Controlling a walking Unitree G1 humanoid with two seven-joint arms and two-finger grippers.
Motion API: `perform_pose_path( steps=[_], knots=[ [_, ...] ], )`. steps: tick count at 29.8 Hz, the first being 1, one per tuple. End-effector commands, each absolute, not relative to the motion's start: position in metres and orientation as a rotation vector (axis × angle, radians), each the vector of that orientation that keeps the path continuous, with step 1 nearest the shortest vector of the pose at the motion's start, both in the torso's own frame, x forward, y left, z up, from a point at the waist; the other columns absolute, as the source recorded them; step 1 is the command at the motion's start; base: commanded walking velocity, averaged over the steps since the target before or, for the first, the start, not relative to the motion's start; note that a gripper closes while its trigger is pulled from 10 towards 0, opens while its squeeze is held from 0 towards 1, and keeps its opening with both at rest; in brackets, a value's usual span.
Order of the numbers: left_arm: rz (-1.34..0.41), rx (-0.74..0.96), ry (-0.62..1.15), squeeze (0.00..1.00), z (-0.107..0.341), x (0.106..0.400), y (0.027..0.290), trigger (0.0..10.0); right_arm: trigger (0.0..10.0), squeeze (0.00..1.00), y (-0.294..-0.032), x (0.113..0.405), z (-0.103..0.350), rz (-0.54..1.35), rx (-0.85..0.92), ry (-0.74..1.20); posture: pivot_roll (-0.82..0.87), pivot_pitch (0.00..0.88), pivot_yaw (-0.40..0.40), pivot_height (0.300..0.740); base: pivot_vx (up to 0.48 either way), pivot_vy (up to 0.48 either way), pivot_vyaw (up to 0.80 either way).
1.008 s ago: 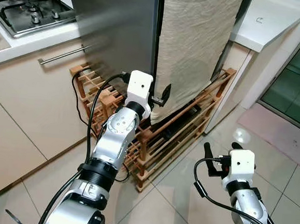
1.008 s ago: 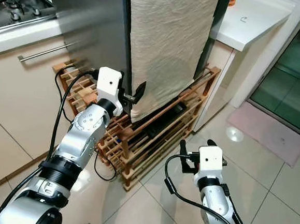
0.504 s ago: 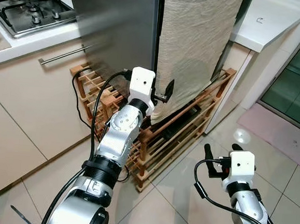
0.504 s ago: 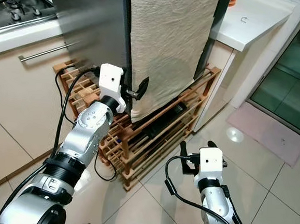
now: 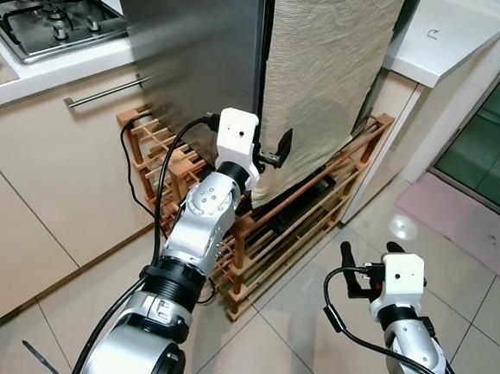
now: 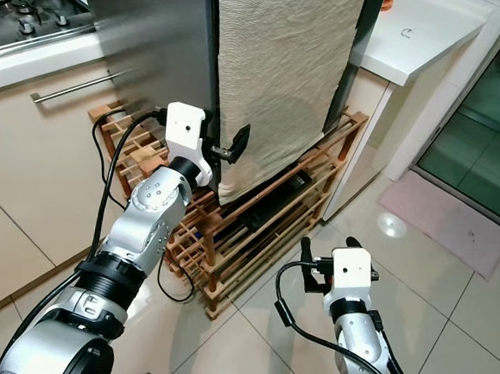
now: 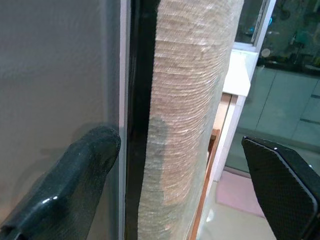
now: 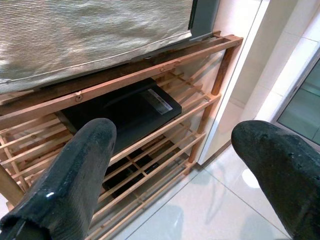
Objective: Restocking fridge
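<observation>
1. Left gripper (image 5: 274, 157), centre of the left eye view: its two long black fingers are spread, holding nothing. One finger is beside the grey steel fridge side wall; the other stands beyond the beige woven cloth (image 5: 324, 71) draped down the fridge front. The dark vertical door gap (image 7: 136, 120) runs between the fingers in the left wrist view.
2. Right gripper (image 5: 365, 264), lower right of the frame: fingers parted and empty, held low over the pale tiled floor (image 5: 308, 330), well apart from the fridge.
3. Task object: the fridge fills the upper centre and appears shut. No stock item can be made out.
4. Risk, as a judgement: closing here may pinch loose cloth instead of the door edge, so a pull would drag the cloth down or slip while the door stays sealed.
5. Obstacles: a slatted wooden rack (image 5: 290, 225) stands at the fridge foot, with a flat black object (image 8: 120, 112) on a shelf and a black cable (image 5: 134, 174) trailing beside it. An opening door could catch the rack.
6. Surroundings: gas hob (image 5: 47, 15) at upper left, cream cabinet with bar handle (image 5: 101, 93) below it, white counter (image 5: 453, 34) at upper right.
</observation>
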State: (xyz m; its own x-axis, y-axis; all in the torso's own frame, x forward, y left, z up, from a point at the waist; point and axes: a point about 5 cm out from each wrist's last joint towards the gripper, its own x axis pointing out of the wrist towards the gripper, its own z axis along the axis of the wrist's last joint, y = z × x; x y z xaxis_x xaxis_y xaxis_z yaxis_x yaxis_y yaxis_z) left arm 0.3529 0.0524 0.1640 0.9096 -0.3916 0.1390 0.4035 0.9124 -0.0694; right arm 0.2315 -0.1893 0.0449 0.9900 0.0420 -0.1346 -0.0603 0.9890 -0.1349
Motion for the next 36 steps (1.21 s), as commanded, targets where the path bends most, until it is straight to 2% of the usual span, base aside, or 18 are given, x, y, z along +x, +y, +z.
perform_pose_path(
  steps=[1, 30, 36],
  knots=[
    [-0.408, -0.109, -0.111, 0.0, 0.165, 0.354, 0.053, 10.0, 10.0, 0.0, -0.192, 0.232, 0.048, 0.042, -0.145, 0.119, -0.12, 0.035, 0.03, 0.74, 0.0, 0.0, 0.0],
    [-0.513, -0.17, -0.051, 0.0, 0.16, 0.35, 0.039, 10.0, 10.0, 0.0, -0.195, 0.237, 0.041, 0.045, -0.15, 0.136, -0.12, 0.031, 0.029, 0.74, 0.0, 0.0, 0.0],
    [-0.521, -0.117, -0.061, 0.0, 0.161, 0.353, 0.034, 10.0, 10.0, 0.0, -0.196, 0.236, 0.037, 0.045, -0.151, 0.143, -0.11, 0.025, 0.027, 0.74, 0.0, 0.0, 0.0]
  ],
)
